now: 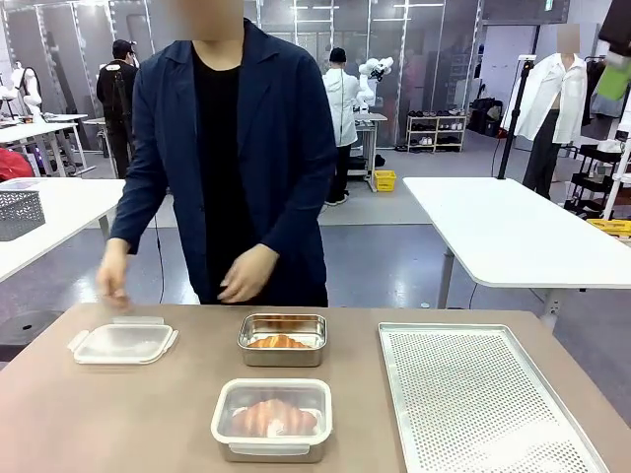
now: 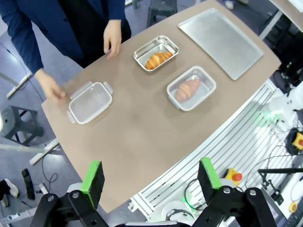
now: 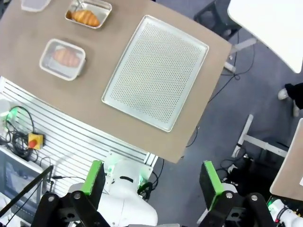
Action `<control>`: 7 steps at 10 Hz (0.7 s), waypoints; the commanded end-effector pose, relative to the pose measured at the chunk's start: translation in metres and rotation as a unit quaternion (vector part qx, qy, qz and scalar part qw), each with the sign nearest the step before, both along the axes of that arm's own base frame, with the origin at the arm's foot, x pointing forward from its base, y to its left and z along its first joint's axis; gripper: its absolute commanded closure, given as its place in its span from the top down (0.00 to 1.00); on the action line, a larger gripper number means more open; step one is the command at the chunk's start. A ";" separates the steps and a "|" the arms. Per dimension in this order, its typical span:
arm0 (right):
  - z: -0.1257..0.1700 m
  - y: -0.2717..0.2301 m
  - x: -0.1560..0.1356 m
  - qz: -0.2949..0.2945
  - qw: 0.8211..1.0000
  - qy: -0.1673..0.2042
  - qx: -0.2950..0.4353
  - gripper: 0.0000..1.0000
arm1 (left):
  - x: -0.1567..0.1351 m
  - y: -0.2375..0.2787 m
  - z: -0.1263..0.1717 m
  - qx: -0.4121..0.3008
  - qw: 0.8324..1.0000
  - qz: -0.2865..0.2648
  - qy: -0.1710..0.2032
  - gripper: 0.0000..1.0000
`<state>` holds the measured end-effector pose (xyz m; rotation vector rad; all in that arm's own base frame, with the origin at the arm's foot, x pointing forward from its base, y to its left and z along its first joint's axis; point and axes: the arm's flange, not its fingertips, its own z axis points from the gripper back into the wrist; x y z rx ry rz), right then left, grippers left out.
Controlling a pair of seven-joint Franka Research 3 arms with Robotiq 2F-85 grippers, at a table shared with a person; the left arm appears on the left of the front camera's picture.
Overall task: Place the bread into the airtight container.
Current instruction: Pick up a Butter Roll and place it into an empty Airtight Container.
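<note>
Brown desk (image 1: 148, 414), person standing at far edge in dark blue jacket over black top. Near the middle, an open metal container (image 1: 283, 338) with a croissant (image 1: 278, 342) lying in it, close to the far edge. Just in front, toward the robot, a second metal container (image 1: 272, 419) with a clear lid pressed on, another croissant (image 1: 273, 418) showing through the lid. Off to the robot's left, a loose clear lid (image 1: 123, 343) with side clips, lying flat, well apart from both containers. On the robot's right, a large perforated metal tray (image 1: 483, 394), bare.

Person's hands: one hand (image 1: 113, 281) hanging just above the far side of the loose lid, other hand (image 1: 246, 274) loosely curled above the desk edge behind the open container. Neither touching bread.

From the left wrist view, high above the desk's near corner: left tool (image 2: 151, 179) with green pads spread wide, nothing between them; all the desk's contents visible far below, including both hands and the curved desk edge. Croissant in the open container seen from above, lying lengthwise in it.

From the right wrist view, high beyond the desk's right end: right tool (image 3: 152, 182) likewise spread wide, holding nothing. Tray directly below, perforations clear; both containers small at upper left, loose lid cut by the picture's corner. White robot base (image 3: 125, 198) and slatted frame under the desk edge, unseen from the front.
</note>
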<state>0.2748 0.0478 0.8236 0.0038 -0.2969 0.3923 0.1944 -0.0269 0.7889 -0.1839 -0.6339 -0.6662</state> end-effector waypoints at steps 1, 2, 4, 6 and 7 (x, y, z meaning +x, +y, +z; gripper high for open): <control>-0.006 0.005 -0.005 -0.007 0.999 -0.034 0.031 1.00 | 0.000 0.001 0.002 0.004 1.000 -0.006 -0.002 1.00; -0.013 0.003 -0.006 -0.001 0.997 -0.062 0.056 1.00 | 0.000 0.001 0.002 0.004 1.000 -0.006 -0.002 1.00; 0.004 0.001 -0.005 0.000 1.000 -0.013 0.007 1.00 | 0.000 0.001 0.002 0.004 1.000 -0.006 -0.002 1.00; 0.004 0.001 -0.005 0.000 1.000 -0.013 0.007 1.00 | 0.000 0.001 0.002 0.004 1.000 -0.006 -0.002 1.00; 0.004 0.001 -0.005 0.000 1.000 -0.013 0.007 1.00 | 0.000 0.001 0.002 0.004 1.000 -0.006 -0.002 1.00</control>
